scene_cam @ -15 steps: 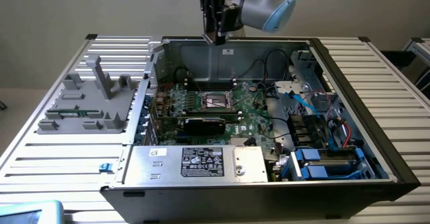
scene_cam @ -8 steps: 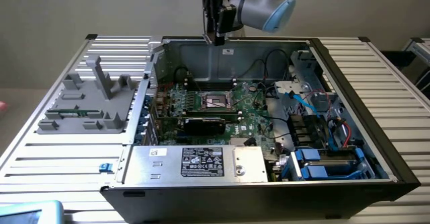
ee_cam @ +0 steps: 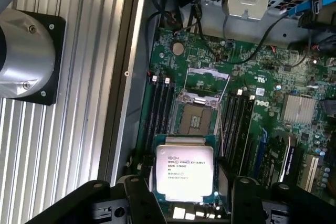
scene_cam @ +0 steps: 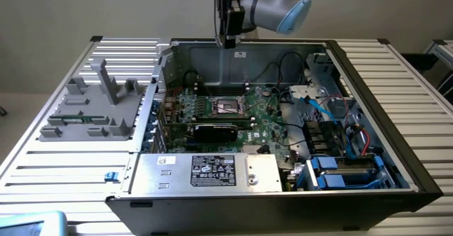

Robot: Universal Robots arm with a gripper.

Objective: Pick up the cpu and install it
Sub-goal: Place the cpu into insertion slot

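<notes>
Our jaws clasp the cpu [ee_cam: 184, 169] by two opposite edges, with its printed lid turned toward the wrist camera. Beyond it, farther from the jaws, the open socket [ee_cam: 198, 116] lies on the board [ee_cam: 273, 77], its sides roughly parallel to the cpu's. We hang high over the case [scene_cam: 269, 212].

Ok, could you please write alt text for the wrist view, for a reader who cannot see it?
The gripper holds the cpu, a square chip with a silver top and printed text, over a green motherboard. On the board, the empty socket sits between rows of dark memory slots.
</notes>
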